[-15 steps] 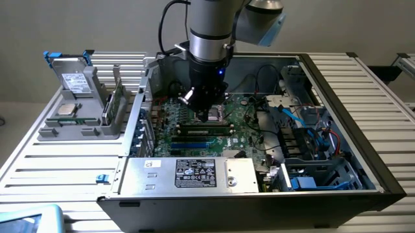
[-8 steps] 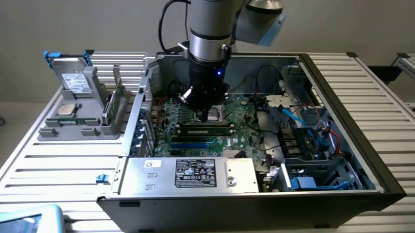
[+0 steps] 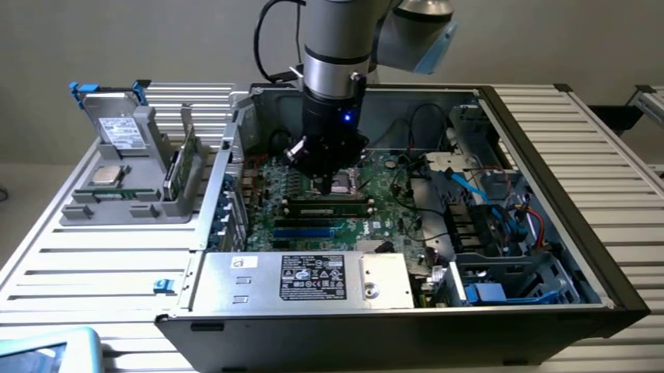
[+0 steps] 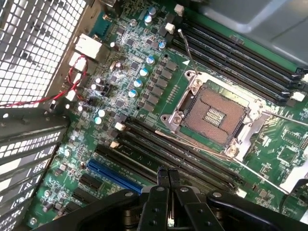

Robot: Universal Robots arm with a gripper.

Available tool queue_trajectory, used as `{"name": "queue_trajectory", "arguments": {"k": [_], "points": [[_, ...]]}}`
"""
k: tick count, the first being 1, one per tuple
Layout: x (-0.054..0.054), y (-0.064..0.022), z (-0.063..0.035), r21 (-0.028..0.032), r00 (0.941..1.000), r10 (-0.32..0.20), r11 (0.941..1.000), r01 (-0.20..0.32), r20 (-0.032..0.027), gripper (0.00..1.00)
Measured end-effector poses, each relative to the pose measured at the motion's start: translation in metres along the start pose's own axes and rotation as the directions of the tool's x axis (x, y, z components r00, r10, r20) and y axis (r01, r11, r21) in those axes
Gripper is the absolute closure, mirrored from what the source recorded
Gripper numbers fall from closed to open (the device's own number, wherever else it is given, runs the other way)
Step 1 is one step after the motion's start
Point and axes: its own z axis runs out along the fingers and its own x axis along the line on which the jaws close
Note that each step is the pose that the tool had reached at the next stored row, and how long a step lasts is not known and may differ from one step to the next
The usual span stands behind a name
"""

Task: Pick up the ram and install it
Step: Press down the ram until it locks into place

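Note:
The ram (image 3: 328, 207), a long narrow green stick with dark chips, stands on edge along the black memory slots (image 4: 192, 166) on the motherboard (image 3: 389, 194) inside the open computer case. My gripper (image 3: 337, 185) reaches down into the case and hangs just above and behind the stick. In the wrist view my gripper (image 4: 168, 177) is shut, its two fingers pressed together with nothing between them. They hover over the slots beside the empty processor socket (image 4: 214, 115). Whether the fingertips touch the stick is not visible.
A grey holder (image 3: 124, 210) on the exterior view's left carries a drive (image 3: 123, 128), a square silver chip (image 3: 107, 174) and a green card on edge (image 3: 180, 171). The power supply (image 3: 306, 278) fills the near side of the case. Cables and a drive cage (image 3: 508, 233) crowd the exterior view's right.

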Motion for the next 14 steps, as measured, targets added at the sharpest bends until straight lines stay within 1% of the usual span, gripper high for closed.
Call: {"name": "queue_trajectory", "arguments": {"k": [3,7,11,14], "points": [[0.0000,0.0000,0.0000,-0.0030,0.9990,0.045,0.9990,-0.045,-0.0003,0.89],[0.0000,0.0000,0.0000,-0.0060,0.9952,0.098,0.9951,-0.098,0.0010,0.89],[0.0000,0.0000,0.0000,-0.0073,0.9892,0.146,0.9892,-0.146,0.0066,0.89],[0.0000,0.0000,0.0000,-0.0074,0.9833,0.182,0.9834,-0.181,0.0138,0.89]]}}
